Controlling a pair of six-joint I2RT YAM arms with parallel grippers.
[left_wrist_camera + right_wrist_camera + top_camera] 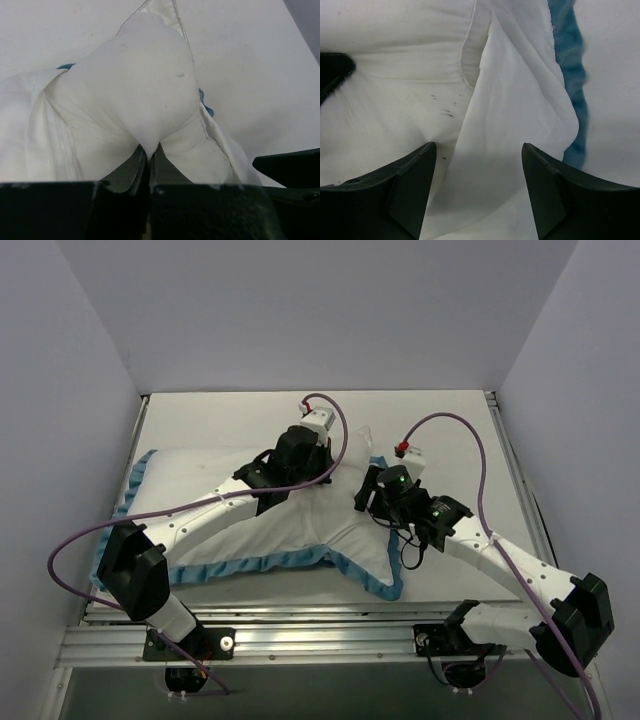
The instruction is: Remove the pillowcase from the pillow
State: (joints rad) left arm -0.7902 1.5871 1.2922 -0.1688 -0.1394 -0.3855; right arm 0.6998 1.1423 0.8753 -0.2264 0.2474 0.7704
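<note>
The pillowcase (250,530) is partly lifted, white side up, its blue ruffled trim round the edges. The plump white pillow (357,445) bulges up between my grippers. My left gripper (312,472) is shut on a pinch of the pillow (140,85), which bulges above the closed jaws (149,152); the pillowcase (50,135) is bunched around it. My right gripper (366,498) is open just above the pillowcase's right edge. In the right wrist view its jaws (477,165) straddle a thin fold of pillowcase (520,125), with the pillow (395,100) to the left and blue trim at the right.
The white table (440,440) has walls on the left, back and right. A metal rail (300,635) runs along the near edge by the arm bases. The left gripper's black body (332,70) shows close beside the right one.
</note>
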